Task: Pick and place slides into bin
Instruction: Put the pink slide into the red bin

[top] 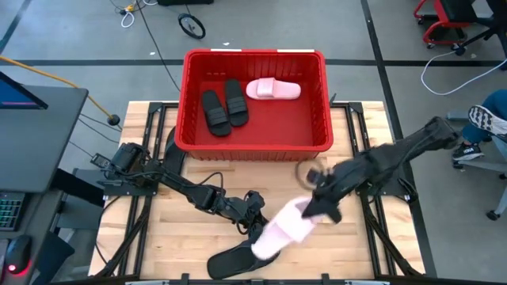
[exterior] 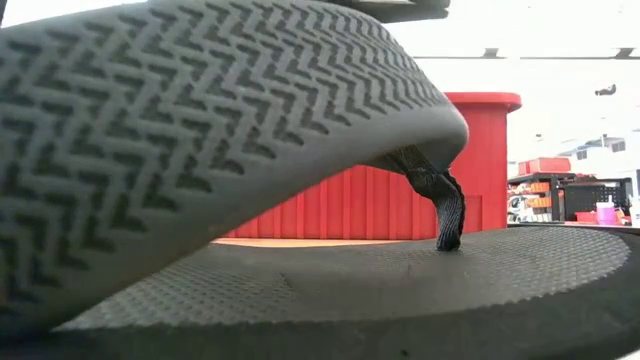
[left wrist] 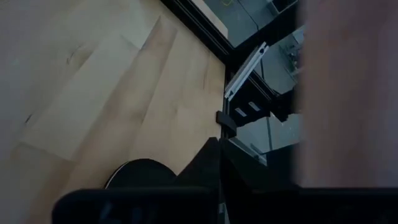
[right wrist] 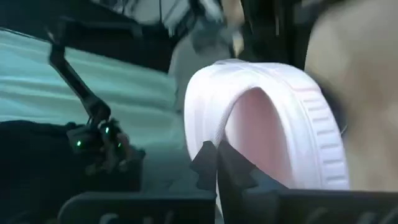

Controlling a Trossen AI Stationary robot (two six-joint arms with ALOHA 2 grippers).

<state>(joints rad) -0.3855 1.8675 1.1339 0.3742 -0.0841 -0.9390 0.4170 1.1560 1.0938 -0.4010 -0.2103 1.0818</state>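
A pale pink slide (top: 283,229) is at the table's near middle, in my right gripper (top: 310,207), which is shut on it. My left gripper (top: 255,210) is right beside the slide's left side and looks shut and empty; I cannot tell if it touches the slide. A black thong flip-flop (top: 236,261) lies at the near edge and fills the low view (exterior: 400,290), with its dark herringbone strap arching over the footbed. The red bin (top: 255,144) at the far middle holds two black slides (top: 224,109) and one pink slide (top: 273,89). My right gripper pinches the pink slide's wide strap at its edge (right wrist: 208,140) between its two fingers. The fingers slant down from the table's right side. The slide hangs tilted below them, its lower end (top: 265,247) over the flip-flop; whether it rests there I cannot tell.
The wooden table (top: 158,229) has bare room at the near left and near right. The bin's near wall (top: 253,147) stands between the grippers and its inside. A person's shoe (top: 485,120) shows past the right edge.
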